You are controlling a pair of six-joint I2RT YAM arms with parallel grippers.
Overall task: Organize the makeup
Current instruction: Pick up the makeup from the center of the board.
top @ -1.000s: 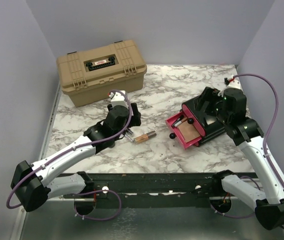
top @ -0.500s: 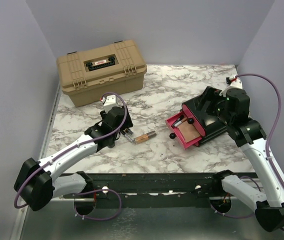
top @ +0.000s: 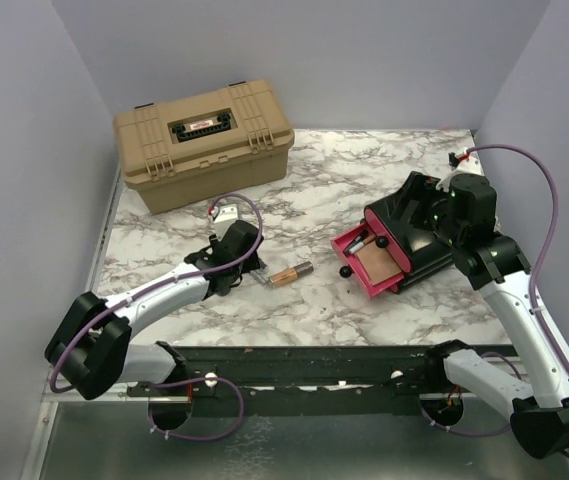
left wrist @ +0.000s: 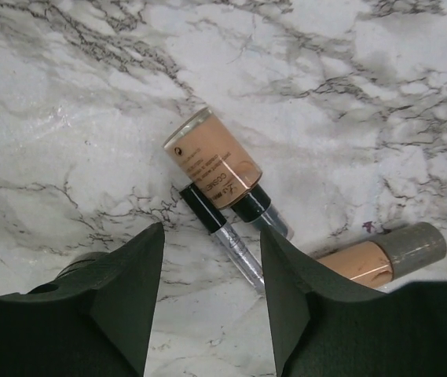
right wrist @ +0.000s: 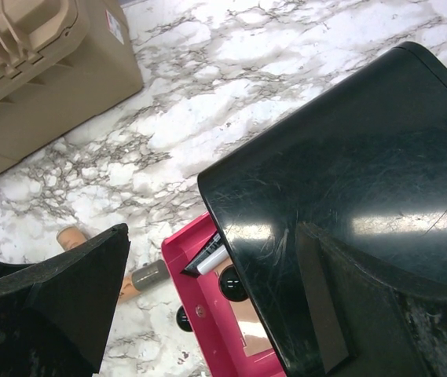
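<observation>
**Left gripper [left wrist: 210,236] hovers half open and empty over three makeup pieces on the white marble tabletop [left wrist: 364,94]**
A peach glass bottle with a black cap [left wrist: 212,157], a slim clear black-capped tube [left wrist: 207,216] and a grey-capped peach tube [left wrist: 380,255] lie together. The right gripper [right wrist: 214,229], spread wide and empty, hangs above the glossy black box [right wrist: 364,157] with its open pink drawer [right wrist: 199,314].

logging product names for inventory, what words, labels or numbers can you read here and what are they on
No text here is clear enough to quote.
peach bottle: lines of dark print along its side, too small and turned away to read.
tan case: red-and-white label strip on the lid, blurred.
tan case, side: small sticker, too small to read.
black box: no text shows.
</observation>
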